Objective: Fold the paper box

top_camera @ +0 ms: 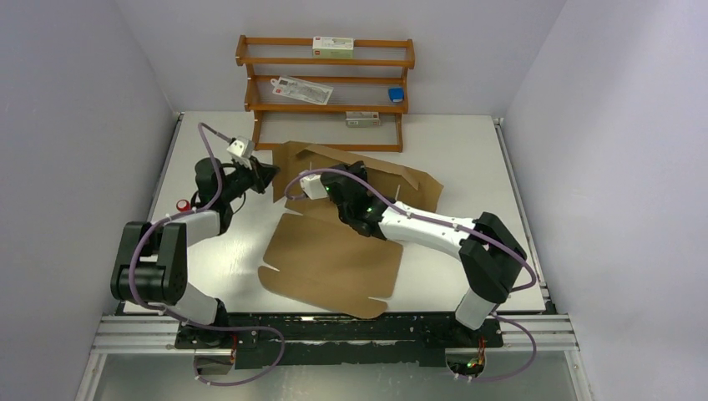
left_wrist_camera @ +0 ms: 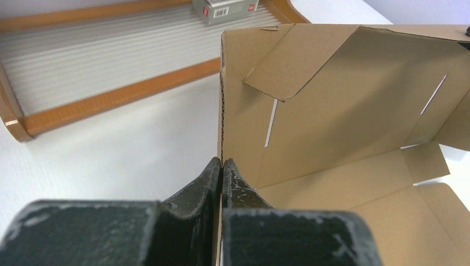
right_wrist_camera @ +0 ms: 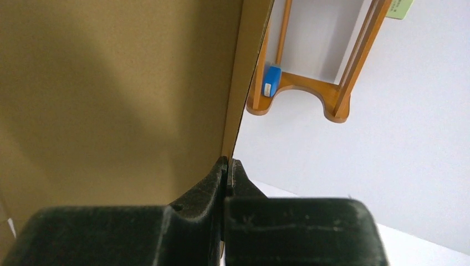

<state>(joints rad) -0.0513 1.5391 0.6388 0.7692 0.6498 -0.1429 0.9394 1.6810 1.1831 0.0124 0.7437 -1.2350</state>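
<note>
Table (top_camera: 467, 150) first: white, walled on three sides, with both arms bolted at its near edge. Mid-table sits the box (top_camera: 334, 259), a brown die-cut sheet only partly formed. Its near panel lies flat towards the arms, while the far part is raised into walls just in front of the rack (top_camera: 326, 83) at the back. The rack is wooden and tiered, and it carries a few small packs.

Left claw (left_wrist_camera: 221, 165) is clenched on the upright left edge of the raised cardboard, with the sheet's edge running straight down between its tips. Right claw (right_wrist_camera: 226, 165) is likewise clenched on a cardboard edge, and a standing panel fills the left of its view. In the top view, that arm reaches in over the flat panel to the box's rear part. Both claws grasp the box, though I cannot tell exactly which wall the right one holds.

The step in hand looks like standing up the tray's walls. I judge the task to be about midway, since the near panel lies unfolded. The next move probably calls for holding the walls square and turning the loose flap (left_wrist_camera: 299, 61) inward, so that tabs can meet the slot (left_wrist_camera: 270, 123) without buckling the board.

Smallest are a blue item (top_camera: 396, 93) at the rack's right end and a red-capped thing (top_camera: 182, 205) on the table by the left arm.
</note>
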